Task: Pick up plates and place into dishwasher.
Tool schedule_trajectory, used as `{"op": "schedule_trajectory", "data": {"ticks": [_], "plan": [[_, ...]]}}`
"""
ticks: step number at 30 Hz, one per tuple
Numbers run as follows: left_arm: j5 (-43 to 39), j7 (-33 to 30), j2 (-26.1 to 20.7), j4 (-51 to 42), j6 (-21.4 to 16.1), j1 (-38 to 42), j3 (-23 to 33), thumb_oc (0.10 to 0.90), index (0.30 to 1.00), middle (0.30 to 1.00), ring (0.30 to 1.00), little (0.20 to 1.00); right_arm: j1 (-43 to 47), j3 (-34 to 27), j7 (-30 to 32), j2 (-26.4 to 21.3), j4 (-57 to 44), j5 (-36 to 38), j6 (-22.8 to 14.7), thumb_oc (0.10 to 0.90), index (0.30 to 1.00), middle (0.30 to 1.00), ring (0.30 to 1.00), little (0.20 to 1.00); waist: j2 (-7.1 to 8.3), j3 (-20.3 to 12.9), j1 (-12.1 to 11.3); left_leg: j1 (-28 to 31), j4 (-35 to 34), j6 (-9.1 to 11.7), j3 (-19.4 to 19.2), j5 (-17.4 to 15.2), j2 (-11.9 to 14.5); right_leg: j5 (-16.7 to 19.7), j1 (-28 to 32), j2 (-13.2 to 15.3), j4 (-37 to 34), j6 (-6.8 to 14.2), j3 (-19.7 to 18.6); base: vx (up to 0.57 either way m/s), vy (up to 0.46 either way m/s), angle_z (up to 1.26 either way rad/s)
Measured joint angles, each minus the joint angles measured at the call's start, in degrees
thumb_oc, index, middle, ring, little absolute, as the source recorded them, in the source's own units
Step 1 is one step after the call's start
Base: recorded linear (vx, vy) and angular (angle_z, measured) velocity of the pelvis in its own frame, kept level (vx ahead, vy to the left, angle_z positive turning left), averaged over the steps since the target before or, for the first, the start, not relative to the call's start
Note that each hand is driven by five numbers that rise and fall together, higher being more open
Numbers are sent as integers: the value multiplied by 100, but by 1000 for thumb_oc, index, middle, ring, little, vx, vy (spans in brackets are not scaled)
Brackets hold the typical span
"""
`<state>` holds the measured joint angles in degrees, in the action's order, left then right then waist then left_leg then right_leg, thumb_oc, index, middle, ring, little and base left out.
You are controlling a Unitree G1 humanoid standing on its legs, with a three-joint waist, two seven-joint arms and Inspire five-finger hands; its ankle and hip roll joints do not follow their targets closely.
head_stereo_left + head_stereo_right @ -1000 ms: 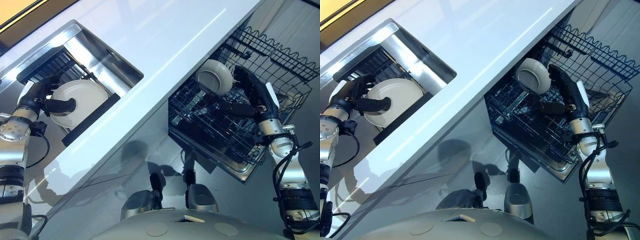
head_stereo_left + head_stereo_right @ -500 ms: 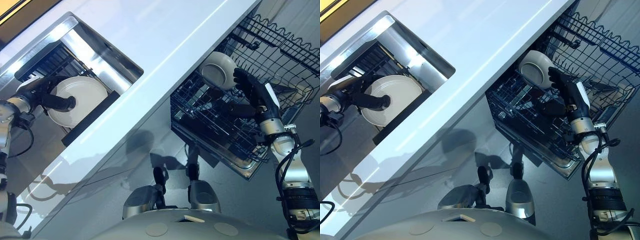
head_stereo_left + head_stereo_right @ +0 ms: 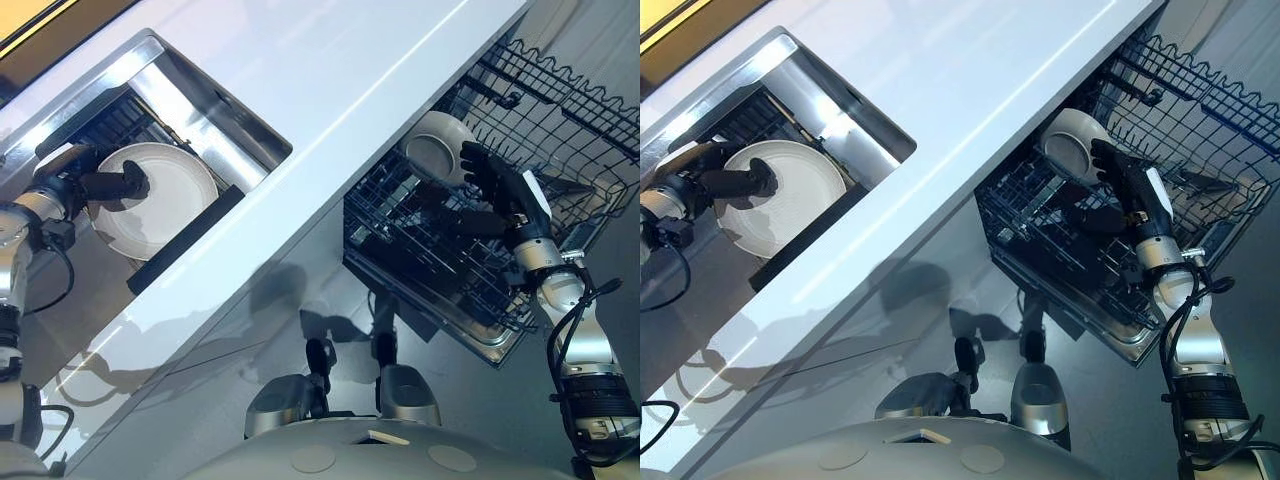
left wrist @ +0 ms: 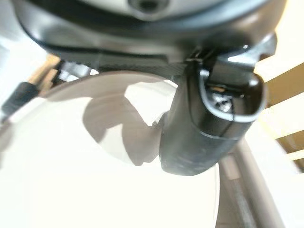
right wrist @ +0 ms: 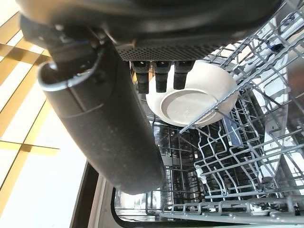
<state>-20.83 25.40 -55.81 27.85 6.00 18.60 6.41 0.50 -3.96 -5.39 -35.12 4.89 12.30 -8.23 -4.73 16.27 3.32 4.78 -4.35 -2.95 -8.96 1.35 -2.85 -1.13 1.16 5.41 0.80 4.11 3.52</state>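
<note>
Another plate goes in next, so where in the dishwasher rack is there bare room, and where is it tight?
Free: the rack tines toward its near corner, below the bowl. Crowded: the upper part, where the right hand sits against the bowl. The left hand grips a plate in the sink.

The left hand [image 3: 75, 180]'s fingers lie hidden behind the white plate [image 3: 165, 200].

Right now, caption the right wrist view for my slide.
Right hand open beside the white ceramic bowl resting in the wire dishwasher rack.
</note>
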Motion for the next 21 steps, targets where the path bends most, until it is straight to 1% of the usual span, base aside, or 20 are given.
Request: {"op": "schedule_trajectory", "data": {"ticks": [4,6,8,12,14,16,17,18,20,21], "plan": [[-1,-37,107,-19,-37,-62,66,100,300,300,300,200,21,-7,14,2,1,9,-13,800,900,900,900,900,26,-13,-6,94,-47,1,56,0,6,7,145,0,-108,11,29,0,-81,6],[-1,-37,123,-31,-120,-73,66,100,300,300,300,200,24,-7,14,2,-1,23,-13,800,900,900,900,900,46,-24,-10,98,-48,1,70,0,3,9,175,2,-141,10,41,-5,-81,6],[-1,-43,137,-110,-147,-104,66,100,300,300,300,200,29,-7,15,3,-2,143,-13,800,900,900,900,900,62,-26,-15,139,-64,1,93,0,2,23,241,3,-193,16,54,-6,-92,6],[-1,-305,156,-506,-394,-306,90,100,300,300,300,200,105,-40,64,3,-142,368,-19,800,900,900,900,900,78,-29,-70,160,-65,1,145,0,-4,56,330,10,-302,20,90,-17,-97,5],[1,-561,204,-699,-540,-379,96,100,300,300,300,200,209,-66,156,5,-294,464,-38,800,900,900,900,900,79,-30,-128,166,-65,1,152,0,-1,72,351,8,-330,17,105,-22,-81,2],[72,-835,297,-924,-771,-502,136,100,300,300,300,200,280,-201,248,5,-500,464,-161,800,900,900,900,900,88,-31,-168,191,-65,2,162,0,-3,137,447,7,-458,14,123,-16,-90,4],[144,-1017,330,-1017,-958,-592,148,100,300,300,300,200,320,-290,314,5,-627,464,-237,800,900,900,900,900,97,-36,-196,200,-65,2,186,1,-5,145,489,9,-495,9,149,-10,-93,10],[352,-1250,406,-1146,-1165,-743,266,100,300,300,300,200,411,-408,428,5,-797,464,-310,800,900,900,900,900,120,-43,-193,217,-65,4,213,2,-4,147,525,5,-519,7,171,-3,-85,10],[534,-1572,421,-1305,-1386,-906,367,100,300,300,300,200,509,-658,558,7,-967,465,-512,800,900,900,900,900,184,-78,-221,236,-65,8,246,4,4,158,589,-5,-570,-7,187,-6,-72,9],[594,-1650,428,-1328,-1430,-935,382,100,300,300,300,200,534,-721,583,7,-989,465,-560,800,900,900,900,900,199,-83,-241,259,-65,9,267,3,4,158,617,-8,-579,-7,193,-7,-100,10]]}}
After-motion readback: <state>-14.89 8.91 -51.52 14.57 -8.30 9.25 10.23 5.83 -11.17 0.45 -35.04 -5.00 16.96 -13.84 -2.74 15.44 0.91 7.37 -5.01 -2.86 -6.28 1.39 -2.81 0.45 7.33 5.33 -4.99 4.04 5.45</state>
